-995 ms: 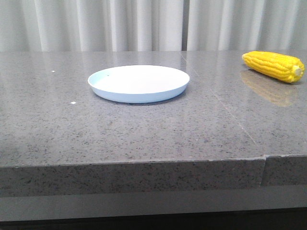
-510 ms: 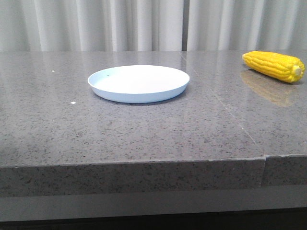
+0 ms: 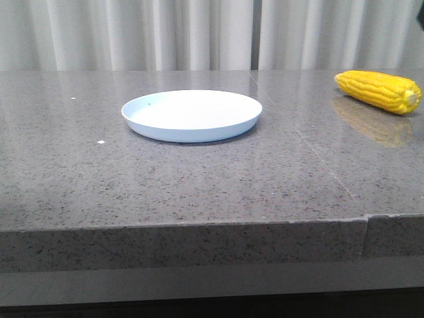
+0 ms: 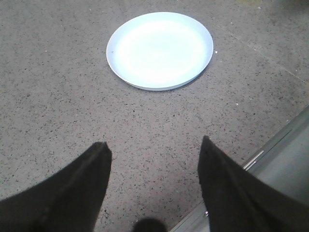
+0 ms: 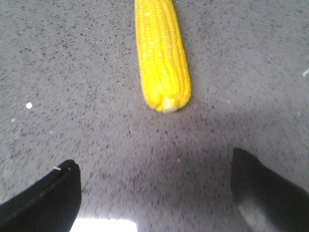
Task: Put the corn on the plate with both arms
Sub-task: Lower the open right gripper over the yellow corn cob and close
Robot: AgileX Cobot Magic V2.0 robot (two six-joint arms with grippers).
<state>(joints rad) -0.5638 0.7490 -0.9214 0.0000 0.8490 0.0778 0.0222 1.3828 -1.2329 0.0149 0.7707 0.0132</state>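
Note:
The pale blue-white plate (image 3: pixel 191 115) sits empty on the grey table, left of centre. The yellow corn (image 3: pixel 377 91) lies on its side at the far right, its pale stub end pointing right. In the left wrist view my left gripper (image 4: pixel 154 143) hovers open above bare table, the plate (image 4: pixel 160 50) well ahead of its fingertips. In the right wrist view my right gripper (image 5: pixel 154 158) is open too, the corn (image 5: pixel 161 53) lying lengthwise ahead of it with the stub end nearest, a gap of table between. Neither gripper holds anything.
The speckled grey stone table (image 3: pixel 199 185) has a front edge close to the camera and a seam (image 3: pixel 318 159) running between plate and corn. A white curtain (image 3: pixel 132 33) hangs behind. The table's edge (image 4: pixel 275 159) lies just beside the left gripper.
A small dark sliver has appeared at the top right edge of the front view. The plate and the corn have not moved.

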